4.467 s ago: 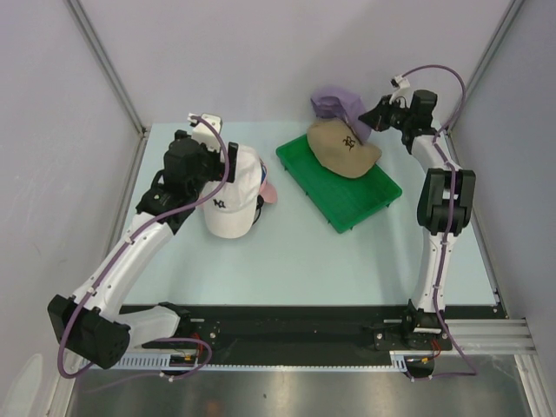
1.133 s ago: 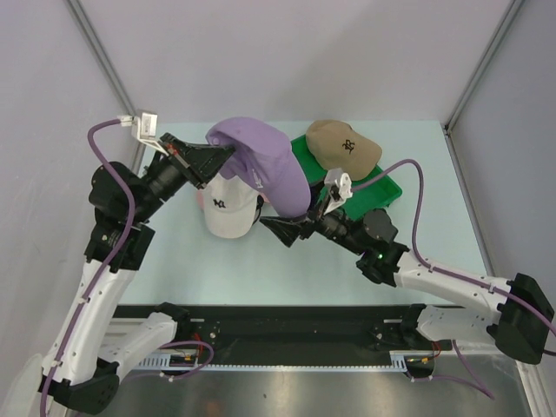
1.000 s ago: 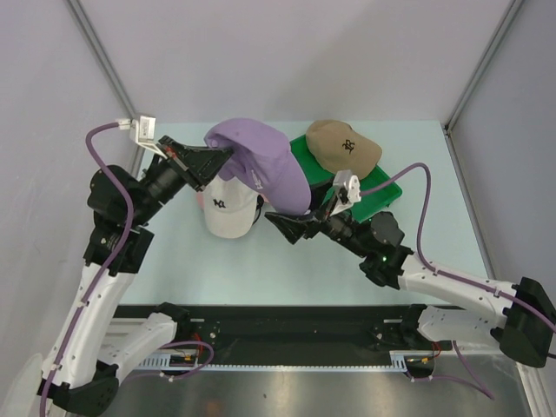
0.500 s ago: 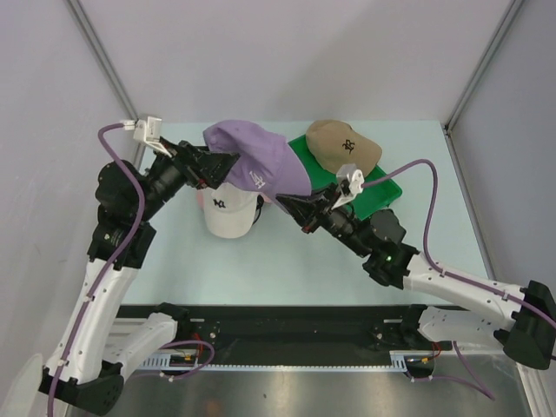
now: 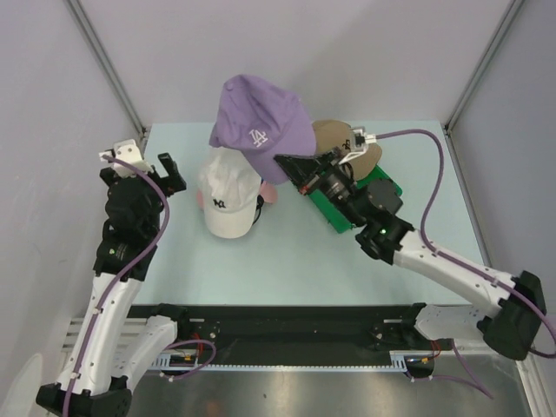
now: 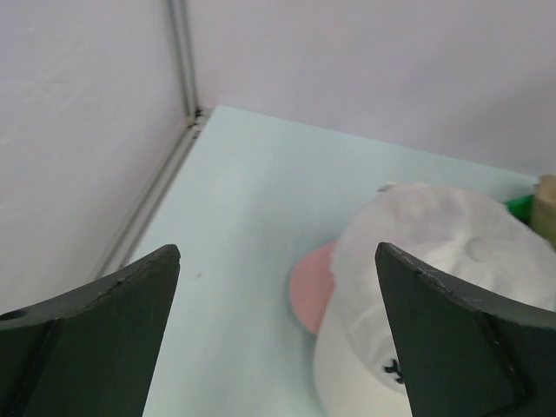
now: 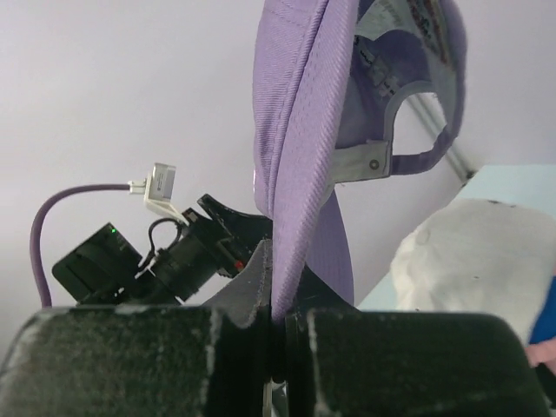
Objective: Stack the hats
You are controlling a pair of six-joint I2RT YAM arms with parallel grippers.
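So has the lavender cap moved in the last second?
Yes. In the top view the lavender cap has shifted toward the back wall, uncovering most of the white cap.

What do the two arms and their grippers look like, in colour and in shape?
The left arm and right arm have white tube-like links and black joint housings. A purple cable runs along each to a white plug at the wrist. The left gripper and right gripper have black, wedge-shaped fingers.

Five caps, lavender (image 5: pixel 261 130), white (image 5: pixel 228 204), tan (image 5: pixel 328 136), pink (image 5: pixel 270 193), blue (image 7: pixel 546 326), one green tray (image 5: pixel 334 213)
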